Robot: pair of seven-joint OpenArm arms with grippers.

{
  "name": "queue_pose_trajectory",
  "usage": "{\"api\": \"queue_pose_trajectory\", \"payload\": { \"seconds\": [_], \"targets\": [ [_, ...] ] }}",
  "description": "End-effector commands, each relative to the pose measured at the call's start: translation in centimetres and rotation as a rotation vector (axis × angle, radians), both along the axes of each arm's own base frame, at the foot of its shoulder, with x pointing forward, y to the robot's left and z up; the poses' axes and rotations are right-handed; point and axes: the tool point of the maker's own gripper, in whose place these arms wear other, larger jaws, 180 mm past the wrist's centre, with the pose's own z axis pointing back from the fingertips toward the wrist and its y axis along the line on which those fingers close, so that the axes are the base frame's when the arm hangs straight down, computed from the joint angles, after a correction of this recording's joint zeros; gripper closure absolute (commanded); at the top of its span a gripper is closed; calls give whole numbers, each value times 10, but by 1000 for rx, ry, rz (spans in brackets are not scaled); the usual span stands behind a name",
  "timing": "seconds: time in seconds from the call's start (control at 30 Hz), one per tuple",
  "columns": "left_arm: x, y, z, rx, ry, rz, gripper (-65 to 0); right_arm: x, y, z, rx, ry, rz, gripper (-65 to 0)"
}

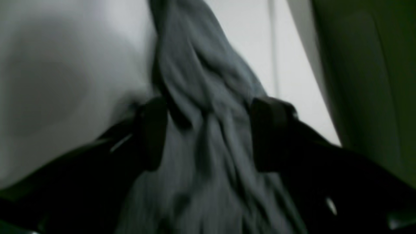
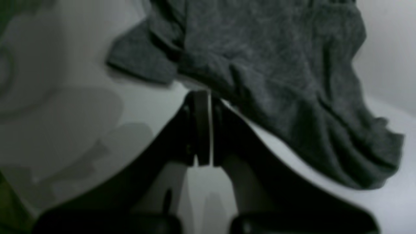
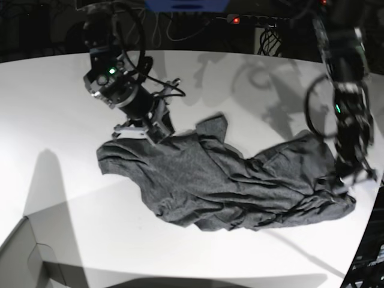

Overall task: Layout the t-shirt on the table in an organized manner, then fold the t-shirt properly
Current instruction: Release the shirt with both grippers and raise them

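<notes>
The dark grey t-shirt (image 3: pixel 228 186) lies crumpled across the middle and right of the white table (image 3: pixel 60 108), with one sleeve (image 3: pixel 213 127) poking toward the back. My left gripper (image 3: pixel 351 177) is at the shirt's right end. In the left wrist view its fingers (image 1: pixel 152 133) stand apart, open, with a bunched ridge of the t-shirt (image 1: pixel 201 81) running loosely between them. My right gripper (image 3: pixel 147 129) is at the shirt's back-left edge. In the right wrist view it (image 2: pixel 203 97) is shut, its tips in the air above the hem of the t-shirt (image 2: pixel 276 65); a pinch on cloth does not show.
The corner of a grey box (image 3: pixel 30 258) sits at the front left. The table's curved edge (image 3: pixel 372 234) runs close by the shirt's right end. Cables and dark equipment (image 3: pixel 192 24) line the back beyond the table.
</notes>
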Motion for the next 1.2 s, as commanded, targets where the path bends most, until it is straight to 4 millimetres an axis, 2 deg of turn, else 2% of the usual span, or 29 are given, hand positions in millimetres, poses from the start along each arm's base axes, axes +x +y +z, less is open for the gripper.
{"api": "queue_pose_trajectory", "payload": {
  "seconds": [0.0,0.13,0.23,0.33,0.53,0.6,0.67,0.8,0.83,0.87,0.93,0.97,1.03,1.07,1.1,1.17],
  "targets": [
    [-11,7,5,26,-13,11,-388,11,-1,16,18,-56,2,0],
    [-62,-7,-30,-1,59,19,-388,18,-10,19,-13,-77,8,0],
    [-84,-11,-50,-8,110,28,-389,17,-15,18,-29,-77,11,0],
    [-86,-16,-53,-20,117,16,-389,15,-16,16,-32,-71,12,0],
    [-77,-28,-44,-35,83,1,-389,6,-15,8,-30,-46,14,0],
    [-62,-41,-40,-29,72,-38,-389,6,-15,8,-30,-46,14,0],
    [-54,-53,-48,-37,92,-68,-386,7,-15,9,-30,-48,14,0],
    [-48,-59,-58,-48,119,-80,-375,6,-17,10,-31,-50,9,0],
    [-48,-59,-60,-50,125,-80,-348,8,-23,10,-35,-51,-9,0],
    [-49,-57,-61,-51,125,-75,-292,10,-30,10,-36,-52,-30,0],
    [-51,-54,-60,-49,123,-69,-127,13,-39,11,-40,-55,-58,0],
    [-50,-53,-57,-46,115,-70,-16,14,-43,11,-42,-55,-67,0],
    [-49,-43,-48,-33,97,-60,0,18,-50,12,-48,-59,-86,0],
    [-51,-35,-42,-21,84,-48,-22,19,-54,12,-48,-60,-99,0],
    [-54,-30,-37,-14,73,-37,-5,20,-56,12,-50,-60,-105,0],
    [-53,-20,-13,10,14,-18,0,20,-58,13,-49,-62,-109,0]
  ]
}}
